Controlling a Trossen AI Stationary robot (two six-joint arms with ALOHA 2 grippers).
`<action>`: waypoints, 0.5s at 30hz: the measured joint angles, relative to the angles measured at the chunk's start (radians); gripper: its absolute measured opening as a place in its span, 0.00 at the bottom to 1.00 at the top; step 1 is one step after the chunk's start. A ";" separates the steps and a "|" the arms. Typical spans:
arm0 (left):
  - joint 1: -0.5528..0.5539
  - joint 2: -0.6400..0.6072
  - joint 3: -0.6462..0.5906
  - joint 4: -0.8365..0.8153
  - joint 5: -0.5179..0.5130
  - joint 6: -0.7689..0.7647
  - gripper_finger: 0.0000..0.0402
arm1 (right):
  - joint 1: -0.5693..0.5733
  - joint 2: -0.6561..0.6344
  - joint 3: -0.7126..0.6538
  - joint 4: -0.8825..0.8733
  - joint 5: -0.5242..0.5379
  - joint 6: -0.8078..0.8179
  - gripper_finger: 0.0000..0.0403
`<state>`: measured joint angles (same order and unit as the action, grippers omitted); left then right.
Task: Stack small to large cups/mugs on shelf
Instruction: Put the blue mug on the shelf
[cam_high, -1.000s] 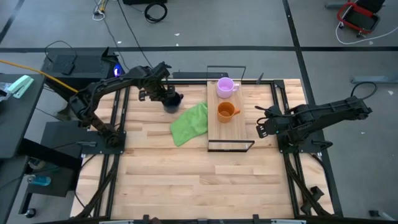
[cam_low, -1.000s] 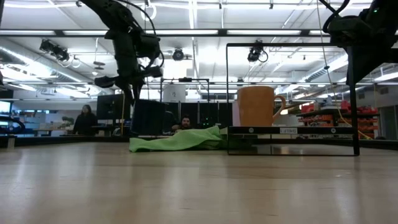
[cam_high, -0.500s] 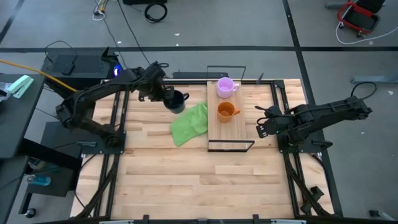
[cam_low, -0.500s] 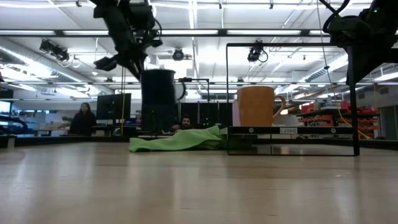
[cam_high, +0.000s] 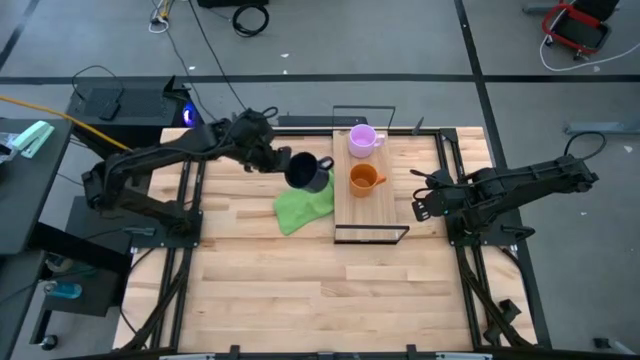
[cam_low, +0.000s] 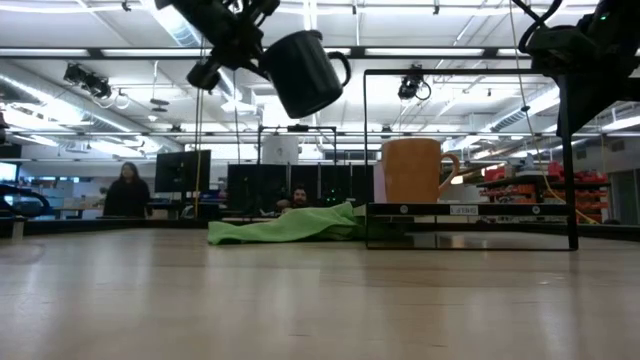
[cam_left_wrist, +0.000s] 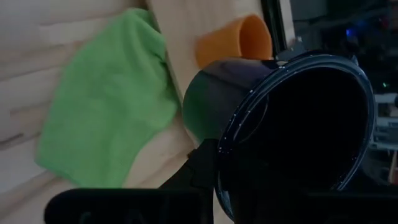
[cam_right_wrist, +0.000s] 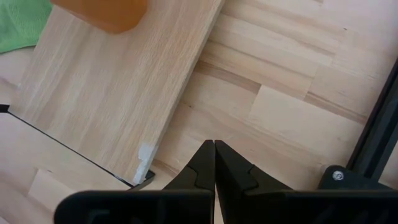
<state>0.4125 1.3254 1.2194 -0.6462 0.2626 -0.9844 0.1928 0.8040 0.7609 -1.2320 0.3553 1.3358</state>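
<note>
My left gripper (cam_high: 280, 163) is shut on the dark navy mug (cam_high: 308, 172), held high above the green cloth (cam_high: 300, 205), just left of the shelf (cam_high: 368, 210). In the low view the mug (cam_low: 303, 72) is tilted, well above the table. The pale purple mug (cam_high: 362, 140) stands on the shelf's far end and the orange mug (cam_high: 364, 178) stands at its middle. My right gripper (cam_high: 418, 205) is shut and empty over the table, right of the shelf's near end. My left gripper holds the navy mug at its rim (cam_left_wrist: 219, 163), on the side away from the handle (cam_low: 344, 68). One finger (cam_left_wrist: 198, 169) lies on the outer wall; the other is lost in the dark inside. The fingers come from the table's left. The mug is lifted clear and tilted.
The shelf's thin black wire frame (cam_high: 371, 235) rises at both ends. The orange mug (cam_right_wrist: 102, 12) and the shelf's near corner (cam_right_wrist: 142, 163) show in the right wrist view. Bare tabletop lies toward the near edge (cam_high: 320, 300). People stand in the room beyond the table.
My left gripper has lifted the navy mug off the table and carried it up and toward the table's right, over the green cloth toward the shelf. The mug was upright and is now tipped.
</note>
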 joint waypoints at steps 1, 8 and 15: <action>-0.010 0.000 0.000 0.005 0.000 0.000 0.07 | 0.000 0.000 0.000 0.000 0.000 0.002 0.02; -0.070 0.000 0.000 0.047 -0.003 -0.024 0.07 | 0.000 0.000 0.000 0.000 0.000 0.016 0.02; -0.110 0.001 0.000 0.177 0.016 -0.033 0.07 | 0.000 0.000 0.000 0.000 0.000 0.039 0.02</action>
<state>0.3027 1.3263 1.2198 -0.4696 0.2787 -1.0172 0.1925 0.8040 0.7609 -1.2320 0.3550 1.3750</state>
